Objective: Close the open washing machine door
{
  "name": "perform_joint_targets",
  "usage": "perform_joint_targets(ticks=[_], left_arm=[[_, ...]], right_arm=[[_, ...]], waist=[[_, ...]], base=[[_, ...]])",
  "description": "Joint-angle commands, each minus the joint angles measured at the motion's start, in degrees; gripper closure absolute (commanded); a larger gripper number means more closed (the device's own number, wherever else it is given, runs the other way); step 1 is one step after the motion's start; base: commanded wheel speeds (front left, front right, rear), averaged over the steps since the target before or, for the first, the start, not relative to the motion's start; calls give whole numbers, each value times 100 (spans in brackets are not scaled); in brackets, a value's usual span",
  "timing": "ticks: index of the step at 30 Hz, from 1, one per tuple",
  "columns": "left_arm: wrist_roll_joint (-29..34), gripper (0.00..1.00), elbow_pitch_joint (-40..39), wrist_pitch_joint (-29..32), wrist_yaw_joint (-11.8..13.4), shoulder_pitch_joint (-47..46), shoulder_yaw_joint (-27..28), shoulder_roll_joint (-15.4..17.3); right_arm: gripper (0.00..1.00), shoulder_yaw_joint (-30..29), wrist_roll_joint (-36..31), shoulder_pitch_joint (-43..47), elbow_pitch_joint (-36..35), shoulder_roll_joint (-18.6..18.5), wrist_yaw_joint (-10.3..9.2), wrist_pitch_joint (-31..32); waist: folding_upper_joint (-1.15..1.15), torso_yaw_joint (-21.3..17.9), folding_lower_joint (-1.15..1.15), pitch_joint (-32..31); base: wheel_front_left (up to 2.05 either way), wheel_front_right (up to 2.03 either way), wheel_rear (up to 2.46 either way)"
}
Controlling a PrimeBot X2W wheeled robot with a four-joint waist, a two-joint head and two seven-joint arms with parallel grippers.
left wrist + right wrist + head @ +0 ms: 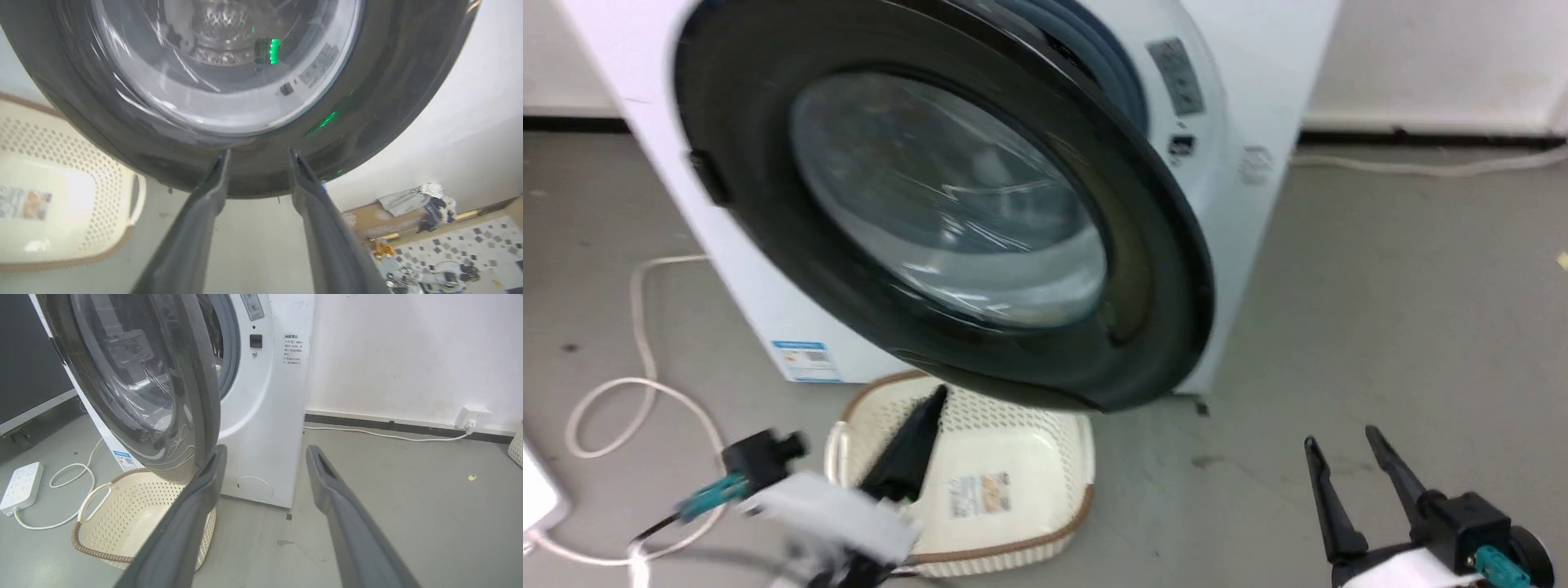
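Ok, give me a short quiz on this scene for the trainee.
1. True or false: the washing machine door is fully shut.
2. What sits on the floor beneath the door? A) a cream perforated basket B) a metal bucket C) a folded towel
3. Fill in: the right gripper has its jaws ____.
Key: 1 false; 2 A; 3 open.
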Motion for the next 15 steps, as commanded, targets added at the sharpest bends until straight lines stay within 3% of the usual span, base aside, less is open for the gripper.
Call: perform_joint_targets(ticks=[1,3,5,8,11,15], left_arm=[[593,0,-124,-391,-25,195,13,317],[1341,0,-188,-590,67,360,142,563],[2149,0,-337,-634,358,511,536,614],[3566,0,-796,-640,764,897,1231,419],[4974,0,-1153,-641,1050,1318,1402,319],[5954,0,-1396,-642,1337,1747,1580,26]], right_arm=[[0,18,-10,120,-91,13,5,-37],[0,26,4,193,-153,14,5,-37],[0,18,28,261,-212,14,5,-36],[0,38,48,337,-273,14,5,-30],[0,87,72,381,-304,14,5,-22],[0,180,158,420,-299,14,5,-8]], waist=[[-1,394,1,-333],[-1,526,1,-407],[-1,652,1,-463],[-1,786,1,-516],[-1,849,1,-545],[-1,889,1,-559]], base=[[0,0,0],[0,0,0],[0,0,0],[0,0,0],[0,0,0],[0,0,0]])
